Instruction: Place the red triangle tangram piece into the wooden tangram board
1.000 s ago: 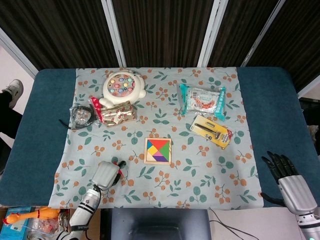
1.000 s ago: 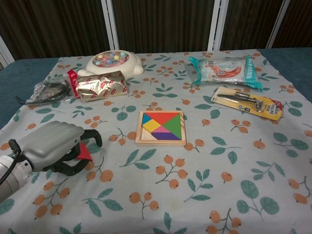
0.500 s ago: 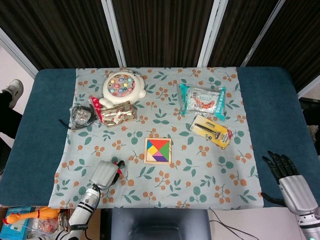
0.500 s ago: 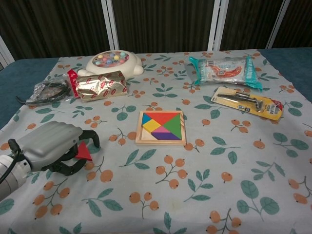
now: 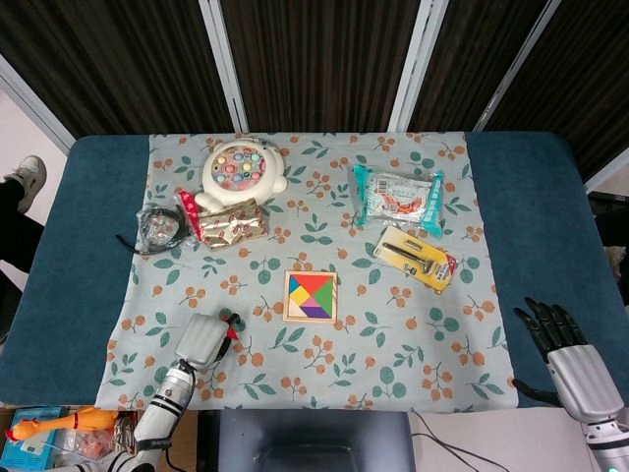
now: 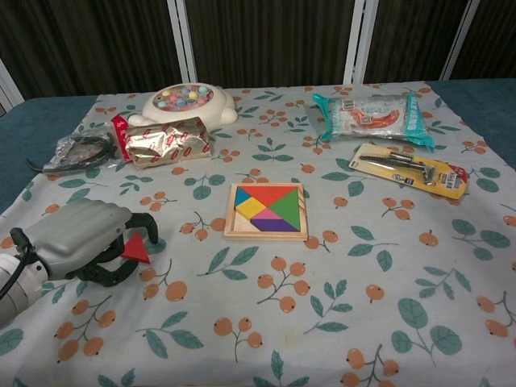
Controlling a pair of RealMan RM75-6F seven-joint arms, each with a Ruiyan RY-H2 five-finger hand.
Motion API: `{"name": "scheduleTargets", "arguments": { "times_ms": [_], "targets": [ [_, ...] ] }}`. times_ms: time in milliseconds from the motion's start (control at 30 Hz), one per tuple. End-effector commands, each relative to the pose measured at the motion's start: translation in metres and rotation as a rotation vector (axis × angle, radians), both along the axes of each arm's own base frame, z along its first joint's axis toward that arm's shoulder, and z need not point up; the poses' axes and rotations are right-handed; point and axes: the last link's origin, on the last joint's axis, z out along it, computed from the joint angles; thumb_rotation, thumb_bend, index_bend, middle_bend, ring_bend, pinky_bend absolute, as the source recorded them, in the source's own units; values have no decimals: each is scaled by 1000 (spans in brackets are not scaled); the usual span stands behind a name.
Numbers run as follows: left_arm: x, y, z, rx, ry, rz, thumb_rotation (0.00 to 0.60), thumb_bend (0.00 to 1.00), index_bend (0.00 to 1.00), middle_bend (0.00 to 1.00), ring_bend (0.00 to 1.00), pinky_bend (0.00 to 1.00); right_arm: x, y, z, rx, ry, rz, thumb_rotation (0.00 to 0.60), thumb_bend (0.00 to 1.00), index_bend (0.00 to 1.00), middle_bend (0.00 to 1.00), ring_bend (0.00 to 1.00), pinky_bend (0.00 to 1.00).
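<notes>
The wooden tangram board (image 5: 311, 297) (image 6: 267, 211) lies near the middle of the floral cloth, with coloured pieces in it. Well to its left, my left hand (image 5: 200, 341) (image 6: 79, 242) is curled over the cloth and pinches the red triangle (image 6: 135, 249) (image 5: 231, 332) between its dark fingertips. The triangle stands tilted, one corner pointing up. My right hand (image 5: 566, 346) hovers above the table's near right corner with fingers spread and nothing in it; the chest view does not show it.
Behind the left hand lie a gold foil packet (image 6: 167, 139) and a black tangle in a bag (image 6: 81, 149). A round fishing toy (image 6: 183, 102) and a teal snack pack (image 6: 373, 114) sit further back, and a yellow carded tool (image 6: 412, 170) lies to the right.
My left hand has drifted slightly left with the red triangle, which now shows a bit more upright between the fingertips. The right hand has stayed still.
</notes>
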Motion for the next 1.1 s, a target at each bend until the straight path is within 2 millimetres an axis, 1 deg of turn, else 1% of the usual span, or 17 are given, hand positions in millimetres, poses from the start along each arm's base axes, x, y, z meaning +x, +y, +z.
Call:
{"name": "scheduleTargets", "arguments": {
  "times_ms": [33, 200, 533, 667, 933, 1033, 1100],
  "targets": [
    [-1, 0, 0, 3, 1, 1, 600, 431, 388, 1000, 1000, 1000, 0, 0, -1, 2, 2, 0, 600, 150, 0, 0, 0, 0],
    [-1, 1, 0, 16, -2, -3, 600, 431, 416, 1000, 1000, 1000, 0, 0, -1, 5, 4, -1, 600, 150, 0, 0, 0, 0],
    [-4, 4, -1, 21, 0, 6, 600, 426, 531, 1000, 1000, 1000, 0, 0, 0, 7, 2, -1, 600, 150, 0, 0, 0, 0],
    [-3, 5, -1, 30, -5, -4, 600, 424, 563, 1000, 1000, 1000, 0, 1, 0, 9, 3, 0, 600, 150, 0, 0, 0, 0],
    [-3, 6, 1, 59, -17, -30, 600, 417, 683, 1000, 1000, 1000, 0, 0, 0, 11, 4, 1, 600, 150, 0, 0, 0, 0],
    [-3, 6, 2, 75, -17, -38, 600, 418, 715, 1000, 1000, 1000, 0, 0, -1, 12, 4, 1, 600, 150, 0, 0, 0, 0],
    [-1, 6, 3, 80, -29, -42, 600, 418, 719, 1000, 1000, 1000, 0, 0, -1, 13, 5, 1, 600, 150, 0, 0, 0, 0]
  ]
}}
